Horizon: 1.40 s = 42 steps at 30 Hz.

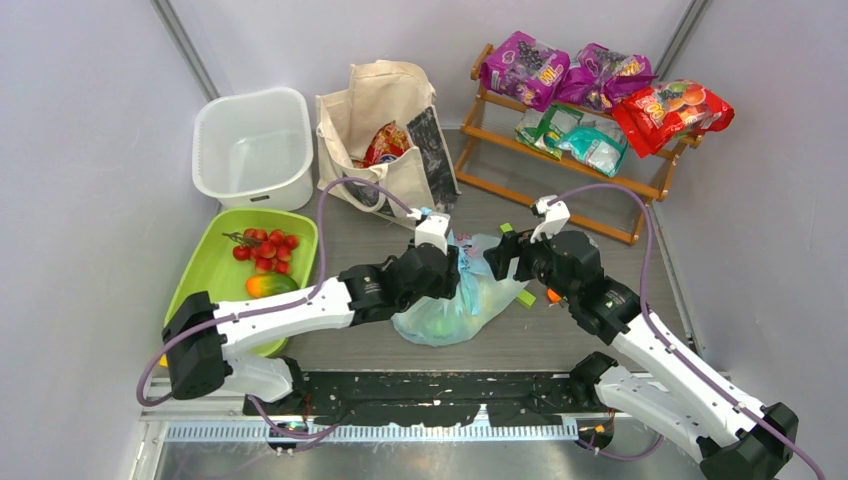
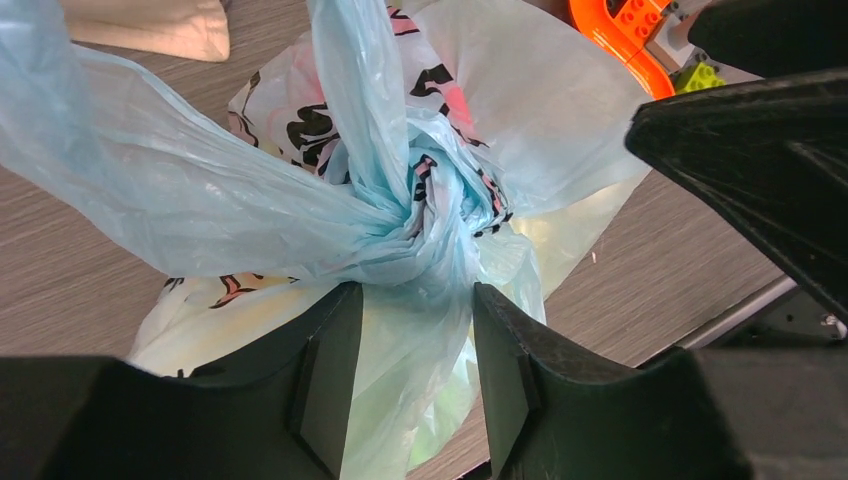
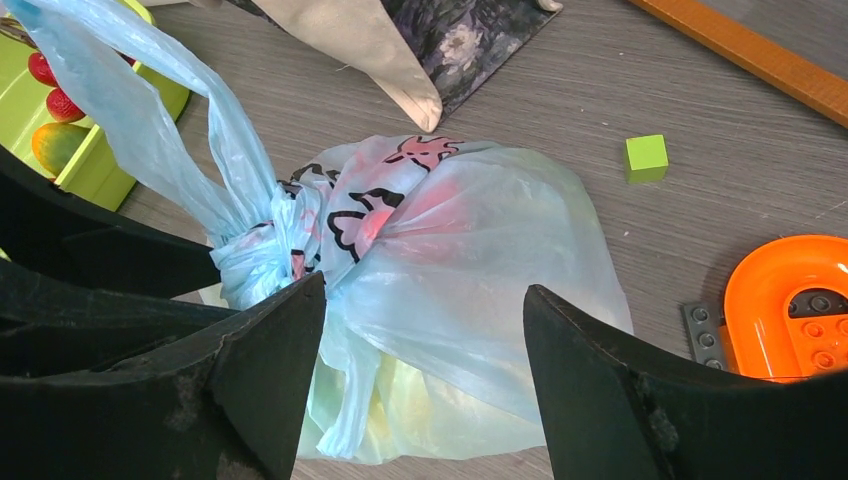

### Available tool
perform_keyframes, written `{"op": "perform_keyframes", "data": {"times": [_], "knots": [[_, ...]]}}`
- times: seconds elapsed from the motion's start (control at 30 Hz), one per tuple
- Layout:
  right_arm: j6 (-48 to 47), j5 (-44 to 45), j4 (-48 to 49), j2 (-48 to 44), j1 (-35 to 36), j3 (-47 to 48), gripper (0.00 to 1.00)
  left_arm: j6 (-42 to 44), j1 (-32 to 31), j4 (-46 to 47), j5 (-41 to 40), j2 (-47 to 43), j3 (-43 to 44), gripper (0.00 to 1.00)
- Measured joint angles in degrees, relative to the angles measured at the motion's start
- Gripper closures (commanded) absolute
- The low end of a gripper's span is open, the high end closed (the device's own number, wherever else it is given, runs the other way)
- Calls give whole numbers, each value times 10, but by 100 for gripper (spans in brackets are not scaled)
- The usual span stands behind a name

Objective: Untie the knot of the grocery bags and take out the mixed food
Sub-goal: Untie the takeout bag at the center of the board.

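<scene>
the light-blue plastic bag (image 1: 455,310) lies bulging on the table (image 1: 540,340) between the 2 arms, and its 2 handles are twisted into the knot (image 2: 430,215) at its top. the left gripper (image 2: 405,370) sits at the neck just under the knot, its 2 fingers partly apart with a bunch of blue film filling the gap; whether they actually pinch that film i cannot tell. the right gripper (image 3: 425,370) is spread wide and straddles the bag's body from the other side with nothing clamped, 1 finger (image 3: 270,360) just beside the knot. a loose handle loop rises away from the knot. the cream canvas tote (image 1: 385,110) stands behind the blue bag, mouth open, with a red-orange snack packet (image 1: 388,143) showing inside. red fruits (image 1: 265,250) and a yellow-green fruit (image 1: 268,285) lie in the green tray (image 1: 195,275) on the left. a small green block (image 3: 647,157) and an orange toy piece (image 3: 790,300) rest on the table near the bag.
</scene>
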Motion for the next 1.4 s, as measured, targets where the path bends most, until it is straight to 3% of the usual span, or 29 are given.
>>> {"op": "perform_keyframes", "data": {"times": [0.17,0.33,0.47,0.7,0.83,1.07,1.4], "knots": [[2,0,1,0,0,-1,20,32,-27,-40,-50,41,51,61],[2,-4,6,0,0,-6,10,54,-34,-59,-75,64,65,85],[-5,-37,21,-4,0,-19,9,66,-34,-75,-94,71,65,100],[-39,-128,48,-22,0,-32,13,82,-34,-46,-95,46,26,100],[-64,-150,55,-12,34,-32,19,84,-34,-15,-74,16,-14,100],[-102,-89,67,46,110,-31,32,83,-34,5,-57,6,-27,100],[-132,17,106,80,130,-30,36,84,-34,8,-57,0,-32,100]]}}
